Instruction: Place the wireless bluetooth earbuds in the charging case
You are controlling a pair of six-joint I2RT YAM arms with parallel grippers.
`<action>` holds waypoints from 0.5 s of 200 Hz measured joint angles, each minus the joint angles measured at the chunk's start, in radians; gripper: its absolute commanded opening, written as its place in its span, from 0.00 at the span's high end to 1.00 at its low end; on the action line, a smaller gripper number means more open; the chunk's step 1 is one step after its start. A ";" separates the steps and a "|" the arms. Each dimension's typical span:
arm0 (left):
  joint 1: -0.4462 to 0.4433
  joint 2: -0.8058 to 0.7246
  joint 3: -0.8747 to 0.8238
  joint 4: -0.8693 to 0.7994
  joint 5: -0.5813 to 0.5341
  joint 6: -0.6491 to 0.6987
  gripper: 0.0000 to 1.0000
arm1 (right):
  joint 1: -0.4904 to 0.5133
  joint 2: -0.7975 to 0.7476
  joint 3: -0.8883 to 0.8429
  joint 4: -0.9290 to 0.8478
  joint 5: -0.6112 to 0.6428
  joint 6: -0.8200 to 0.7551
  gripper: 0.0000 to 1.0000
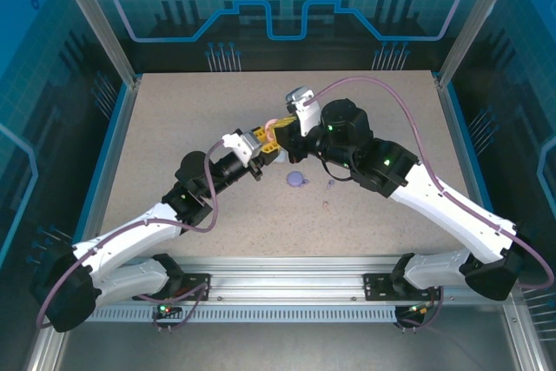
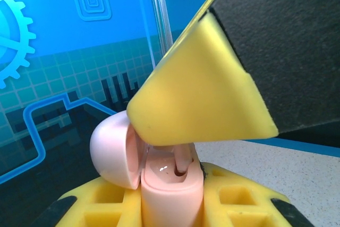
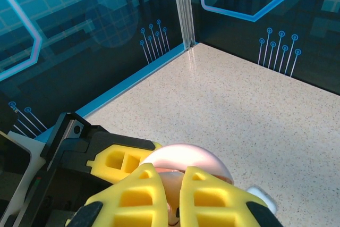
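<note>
Top external view: the two arms meet a little toward 12 o'clock from the middle of the table, the left arm reaching in from 7 o'clock and the right arm from 4 o'clock. The left gripper and the right gripper are touching distance apart, tip to tip.

From the left wrist, the left gripper is closed on a pink charging case, which stands upright between its yellow fingers. The lid is hinged open and tipped back toward 9 o'clock. The right gripper's yellow finger comes down from 1 o'clock over the open case. Under it, the stem of a pinkish earbud stands in the socket at the top of the case.

From the right wrist, the right gripper has its fingers drawn nearly together, pinching that earbud, with the domed lid just beyond at 12 o'clock.

On the table, a purple case lies at 5 o'clock from the grippers, apart from them. A tiny bud lies at 3 o'clock from that case, and a second tiny bud lies at 6 o'clock from the first. The first looks purple; the second is too small to tell its colour.
</note>
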 measured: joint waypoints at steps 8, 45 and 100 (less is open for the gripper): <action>0.000 0.000 0.000 0.000 0.000 0.000 1.00 | 0.000 -0.001 -0.001 0.000 0.000 0.000 0.93; -0.001 0.000 0.000 -0.007 0.006 0.000 1.00 | -0.002 -0.002 -0.002 -0.011 -0.008 -0.024 0.94; -0.001 0.000 0.001 -0.017 0.019 0.000 1.00 | -0.010 0.023 0.051 -0.102 -0.068 -0.157 0.93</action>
